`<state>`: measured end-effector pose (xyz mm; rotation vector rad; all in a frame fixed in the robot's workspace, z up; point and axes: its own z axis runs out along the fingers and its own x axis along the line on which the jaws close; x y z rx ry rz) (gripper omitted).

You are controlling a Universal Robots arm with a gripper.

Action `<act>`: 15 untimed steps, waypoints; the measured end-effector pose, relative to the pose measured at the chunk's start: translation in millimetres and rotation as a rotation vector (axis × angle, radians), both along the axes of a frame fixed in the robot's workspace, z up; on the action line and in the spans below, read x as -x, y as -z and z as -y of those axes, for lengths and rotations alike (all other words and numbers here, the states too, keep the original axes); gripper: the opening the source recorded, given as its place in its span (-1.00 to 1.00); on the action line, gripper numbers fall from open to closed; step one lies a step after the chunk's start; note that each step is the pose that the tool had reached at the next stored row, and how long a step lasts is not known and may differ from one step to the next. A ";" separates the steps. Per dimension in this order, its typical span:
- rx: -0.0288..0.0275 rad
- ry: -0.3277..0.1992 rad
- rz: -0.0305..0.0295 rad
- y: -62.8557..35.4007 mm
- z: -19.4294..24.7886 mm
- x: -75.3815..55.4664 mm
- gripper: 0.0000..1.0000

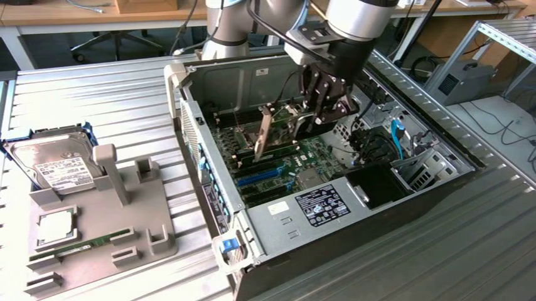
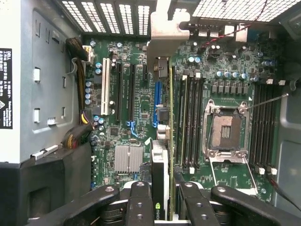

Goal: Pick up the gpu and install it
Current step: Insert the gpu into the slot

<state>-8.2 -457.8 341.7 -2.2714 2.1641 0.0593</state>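
Half done (pickup complete). Holds gpu (image 2: 161, 157) clamped in gripper (image 2: 164, 190), edge-on above motherboard (image 2: 225, 87). Seems not yet seated.

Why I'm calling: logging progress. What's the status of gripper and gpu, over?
Gripper shut on the gpu, card edge-on inside the case. Card over the motherboard, seating can't be told. Nothing seen in the way.

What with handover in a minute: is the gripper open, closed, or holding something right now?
Gripper: jaws closed on the graphics card, held edge-on over the motherboard.
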 end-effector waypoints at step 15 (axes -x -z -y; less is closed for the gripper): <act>-0.0001 0.007 0.0021 4.9 0.0 4.6 -0.45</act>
